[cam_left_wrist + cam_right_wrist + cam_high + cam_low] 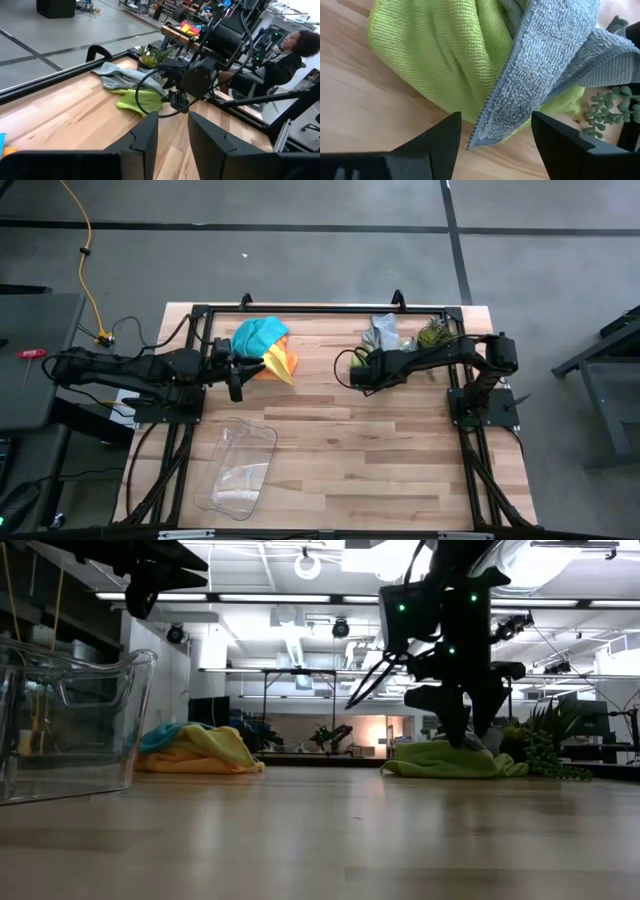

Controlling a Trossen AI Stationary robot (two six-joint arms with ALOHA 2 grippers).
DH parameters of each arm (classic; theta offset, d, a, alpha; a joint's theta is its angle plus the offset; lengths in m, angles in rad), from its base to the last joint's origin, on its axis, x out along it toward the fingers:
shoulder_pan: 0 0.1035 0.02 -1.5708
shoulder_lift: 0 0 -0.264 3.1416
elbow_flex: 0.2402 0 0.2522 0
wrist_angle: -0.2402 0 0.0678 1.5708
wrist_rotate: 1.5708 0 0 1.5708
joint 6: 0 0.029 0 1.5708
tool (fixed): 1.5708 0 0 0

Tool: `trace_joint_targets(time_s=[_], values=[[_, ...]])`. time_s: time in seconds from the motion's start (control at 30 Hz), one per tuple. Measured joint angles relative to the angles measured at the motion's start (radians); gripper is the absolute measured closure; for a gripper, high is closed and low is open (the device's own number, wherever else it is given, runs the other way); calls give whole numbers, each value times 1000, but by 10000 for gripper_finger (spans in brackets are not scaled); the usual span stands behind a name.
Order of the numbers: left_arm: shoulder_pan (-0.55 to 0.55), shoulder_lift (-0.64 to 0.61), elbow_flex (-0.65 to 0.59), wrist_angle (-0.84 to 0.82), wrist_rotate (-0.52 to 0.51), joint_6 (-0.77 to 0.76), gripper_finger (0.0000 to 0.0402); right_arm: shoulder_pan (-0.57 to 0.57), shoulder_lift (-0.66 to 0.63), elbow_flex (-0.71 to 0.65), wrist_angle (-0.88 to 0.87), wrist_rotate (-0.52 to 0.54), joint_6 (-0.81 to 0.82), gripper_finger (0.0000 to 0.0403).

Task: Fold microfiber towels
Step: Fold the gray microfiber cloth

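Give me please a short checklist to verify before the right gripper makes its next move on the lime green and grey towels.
1. Right gripper fingers apart: ok, open and empty.
2. Right gripper aimed at a towel: ok, the soft grey microfiber towel has its hemmed edge between the fingers, lying over the lime green microfiber towel.
3. Only one towel would be caught: cannot tell, the two overlap.
4. Small green plant clear of the fingers: ok, off to one side.
5. Left gripper out of the way: ok, near the teal, yellow and orange towel pile.
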Motion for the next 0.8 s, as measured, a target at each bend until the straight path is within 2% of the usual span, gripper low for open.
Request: trace_joint_targets(time_s=[0.2,0.57,0.8], values=[[0,0,0,0,-3,0,304,0,6,0,-43,49,23,219],[0,0,0,0,-3,0,304,7,-45,-1,-155,67,17,391],[0,2,0,50,-16,3,304,0,-267,-2,-170,78,-10,400]])
